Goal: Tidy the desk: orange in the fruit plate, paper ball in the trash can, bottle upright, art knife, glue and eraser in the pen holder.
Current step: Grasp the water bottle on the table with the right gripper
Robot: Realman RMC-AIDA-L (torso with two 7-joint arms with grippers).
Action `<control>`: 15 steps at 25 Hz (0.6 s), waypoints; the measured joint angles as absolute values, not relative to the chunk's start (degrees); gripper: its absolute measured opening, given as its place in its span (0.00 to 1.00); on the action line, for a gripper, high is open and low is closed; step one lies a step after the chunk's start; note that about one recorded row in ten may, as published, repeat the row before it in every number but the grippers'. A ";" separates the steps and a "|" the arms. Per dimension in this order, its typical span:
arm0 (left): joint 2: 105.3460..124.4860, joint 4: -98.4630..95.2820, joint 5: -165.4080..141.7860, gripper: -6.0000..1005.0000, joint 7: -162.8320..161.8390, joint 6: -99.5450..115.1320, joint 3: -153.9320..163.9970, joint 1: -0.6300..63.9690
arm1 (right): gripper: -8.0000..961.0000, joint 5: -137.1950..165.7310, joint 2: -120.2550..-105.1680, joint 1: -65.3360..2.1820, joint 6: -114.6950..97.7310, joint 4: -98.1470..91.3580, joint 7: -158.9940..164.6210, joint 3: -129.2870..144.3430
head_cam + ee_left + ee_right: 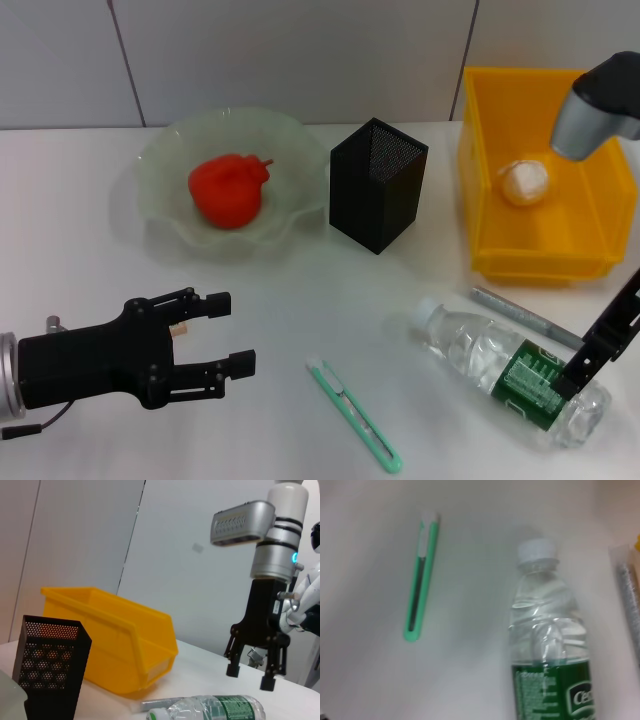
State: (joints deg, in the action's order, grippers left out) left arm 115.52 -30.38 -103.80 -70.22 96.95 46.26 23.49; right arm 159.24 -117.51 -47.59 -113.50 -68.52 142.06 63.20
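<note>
The right gripper (256,672) is hanging above the bottle (510,371), its 2 fingers (233,664) spread apart and pointing down, holding nothing; in the head view 1 finger is reaching the green label, though contact cannot be confirmed. The bottle is lying on its side on the desk (290,330), cap pointing toward the pen holder (378,184). A thin grey rod (525,317) is lying just beside the bottle, between it and the trash can (540,175). The paper ball (525,183) is resting inside the trash can. The orange (228,189) is sitting in the fruit plate (165,200). The art knife (353,415) is lying flat on the desk, apart from the bottle. The left gripper (222,335) is hovering low near the plate, fingers wide apart and empty.
</note>
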 joint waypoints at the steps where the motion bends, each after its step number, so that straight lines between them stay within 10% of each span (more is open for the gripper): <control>1: 115.54 -30.39 -103.79 0.82 -70.23 96.96 46.26 23.47 | 0.87 159.36 -117.57 -47.59 -112.87 -68.06 141.89 63.45; 15: 115.57 -30.41 -103.70 0.82 -70.30 97.39 45.30 23.11 | 0.86 159.79 -118.82 -48.97 -102.79 -59.58 141.14 68.58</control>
